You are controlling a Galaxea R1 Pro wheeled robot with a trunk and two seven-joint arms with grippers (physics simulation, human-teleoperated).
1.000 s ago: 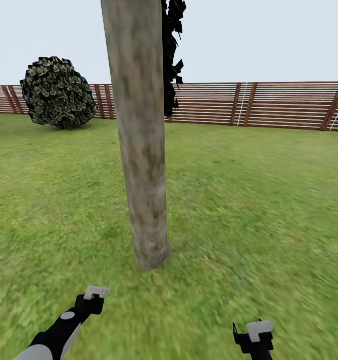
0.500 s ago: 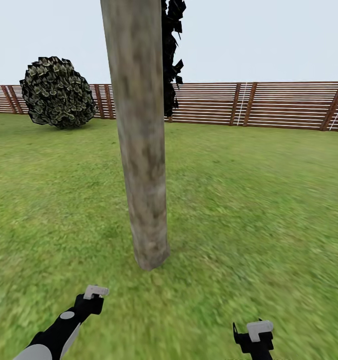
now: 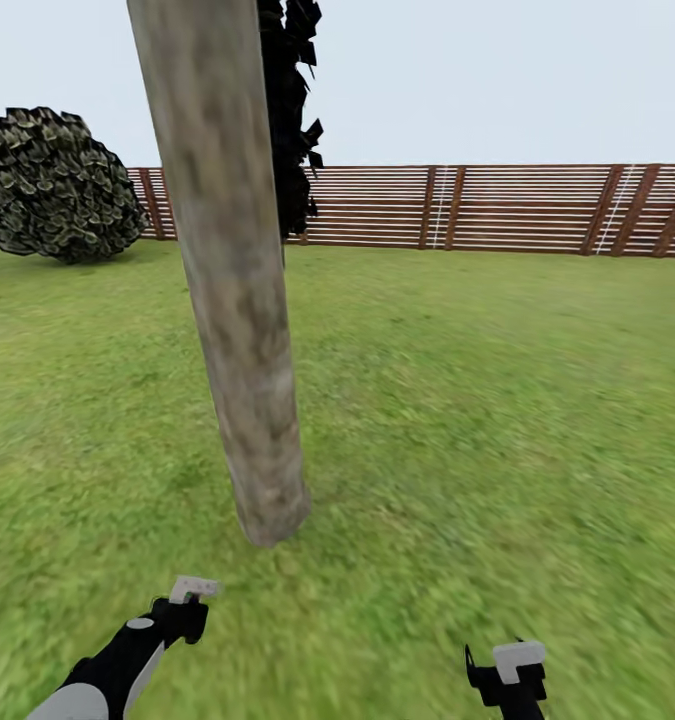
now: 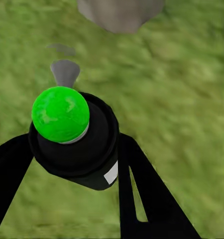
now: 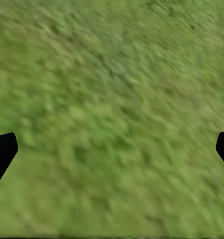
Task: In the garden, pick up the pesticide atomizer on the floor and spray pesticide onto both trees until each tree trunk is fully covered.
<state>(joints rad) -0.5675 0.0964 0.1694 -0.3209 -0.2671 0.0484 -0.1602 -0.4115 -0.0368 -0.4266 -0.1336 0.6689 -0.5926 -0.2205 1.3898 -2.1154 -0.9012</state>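
- The tree trunk (image 3: pixel 235 300), a thick column of mottled beige-grey bark, rises from the grass lawn (image 3: pixel 477 400) and leans slightly, its base planted just ahead of the robot.
- The left gripper (image 4: pixel 74 144) has its black fingers (image 4: pixel 142 184) pinching the pesticide atomizer (image 4: pixel 84 149), a dark bottle with a white label patch; in the left wrist view its top looks bright green rather than red.
- From the head view, the left gripper (image 3: pixel 182 610) hangs low over the grass near the trunk's base, on the robot's side of it.
- The trunk's foot (image 4: pixel 121 14) lies just beyond the atomizer along the fingers' line.
- The right gripper (image 3: pixel 512 672) hovers over bare grass, well apart from the trunk; its fingers (image 5: pixel 2 152) are spread wide with nothing between them.
- Behind the trunk stand a near-black tree (image 3: pixel 289 110), a round bush (image 3: pixel 52 185) and the brown slatted fence (image 3: pixel 497 208).
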